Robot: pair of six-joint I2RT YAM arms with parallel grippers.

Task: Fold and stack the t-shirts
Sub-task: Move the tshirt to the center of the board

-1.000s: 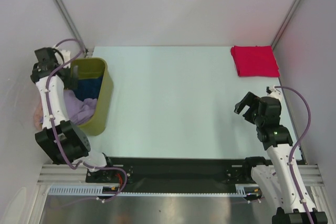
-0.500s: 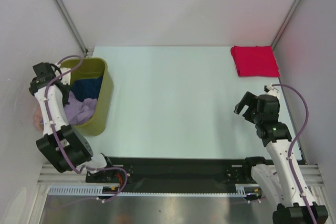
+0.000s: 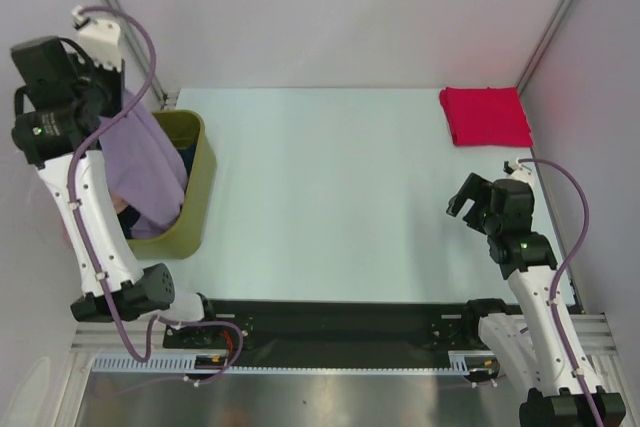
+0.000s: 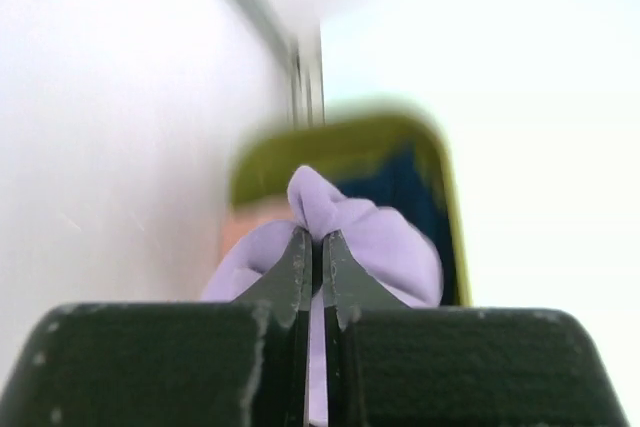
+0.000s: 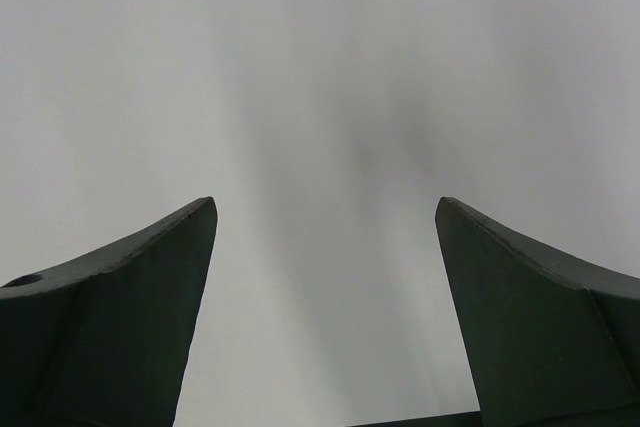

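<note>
left wrist, left fingers [image 4: 296, 269] pinching lavender shirt [image 4: 392, 247] (right fingers [image 5: 120, 297] apart)

— How does the left arm [image 3: 90, 207] stand?
— Stretched up tall on the far left, wrist at the very top. The left gripper [image 4: 312, 235] points mostly sideways, its fingers [image 4: 295, 267] pressed together on a bunch of the purple shirt [image 3: 145, 162].
— And the right arm [image 3: 535, 287]?
— Lower, leaning forward from its base with the elbow bent — the right gripper [image 3: 468, 197] aims inward, its two dark fingers spread wide with nothing between them.
</note>
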